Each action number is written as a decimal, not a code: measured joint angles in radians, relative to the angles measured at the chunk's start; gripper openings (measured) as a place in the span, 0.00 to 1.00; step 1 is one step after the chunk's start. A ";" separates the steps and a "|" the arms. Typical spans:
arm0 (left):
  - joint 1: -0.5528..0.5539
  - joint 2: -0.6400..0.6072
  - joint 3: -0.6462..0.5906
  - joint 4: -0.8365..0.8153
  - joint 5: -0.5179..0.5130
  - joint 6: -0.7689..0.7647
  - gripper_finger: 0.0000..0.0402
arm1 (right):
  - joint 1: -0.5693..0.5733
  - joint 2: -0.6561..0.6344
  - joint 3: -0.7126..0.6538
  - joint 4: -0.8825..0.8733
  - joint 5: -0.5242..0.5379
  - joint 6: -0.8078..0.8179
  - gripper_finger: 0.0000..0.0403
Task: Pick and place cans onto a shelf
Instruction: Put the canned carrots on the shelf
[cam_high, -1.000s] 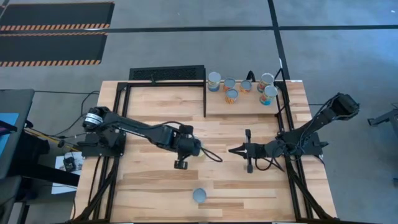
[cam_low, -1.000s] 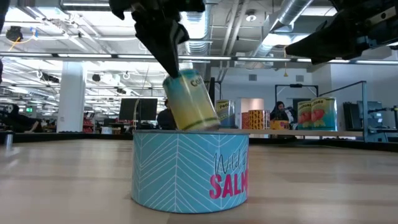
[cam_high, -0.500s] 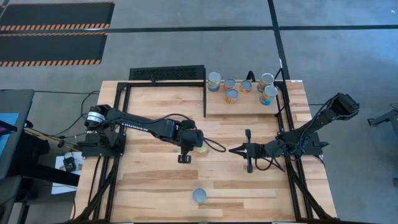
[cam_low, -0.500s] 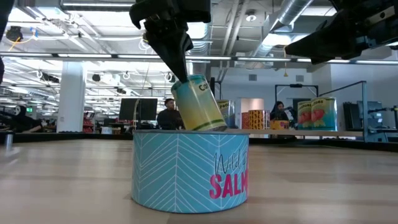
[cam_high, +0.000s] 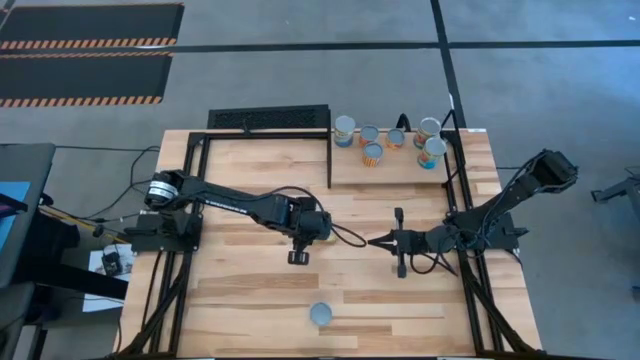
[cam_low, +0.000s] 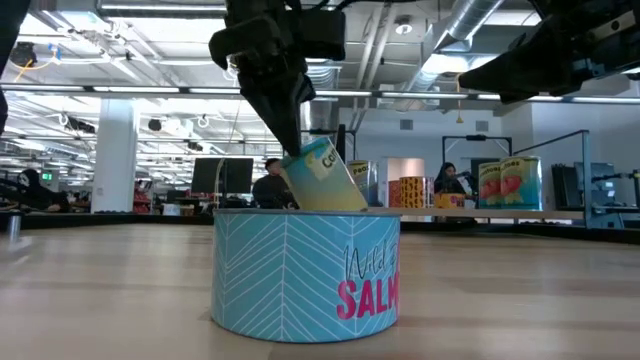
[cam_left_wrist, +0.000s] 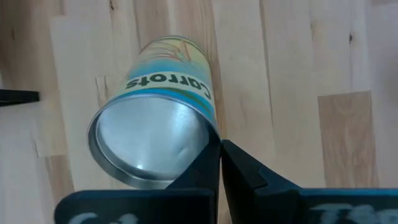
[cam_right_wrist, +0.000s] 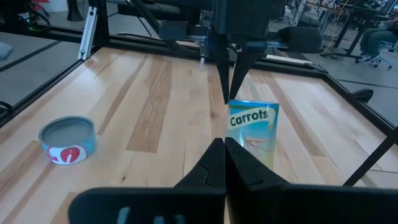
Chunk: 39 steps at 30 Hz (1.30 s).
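The left hand (cam_left_wrist: 219, 155) hangs over the middle of the table (cam_high: 240, 290) with its fingers pressed fully together. They are not around anything; their tips rest against the top rim of the carrots can (cam_left_wrist: 161, 118). That can leans over in the low view, so it looks tipped rather than held.

A closed hand cannot lift this can. To do the step well, I would back the tips off the rim and let the can settle flat. Then spread the fingers wider than its body and come down so one finger passes on each side of the label. Close below the rim, near mid-height, so the can does not swing. Pushing further on the rim could knock it over and send it rolling.

The shelf (cam_high: 400, 170) sits at the table's far right corner with six cans (cam_high: 372, 153) already along its far edge. The bare near part is the safer spot to set down.

The right hand (cam_high: 375, 241), also closed and empty, waits just beside, toward the right edge. The carry should pass clear of it. A salmon can (cam_high: 321, 314) waits by the near edge.
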 joint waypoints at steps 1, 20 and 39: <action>0.000 0.001 0.000 0.000 0.000 0.004 0.00 | 0.000 0.000 0.000 0.000 0.000 0.001 0.02; 0.006 0.000 0.051 -0.013 -0.043 0.017 0.00 | 0.000 0.000 0.000 0.004 0.000 0.003 0.02; 0.011 0.000 0.084 -0.085 -0.054 0.054 0.00 | 0.000 0.000 0.000 0.003 -0.002 0.005 0.02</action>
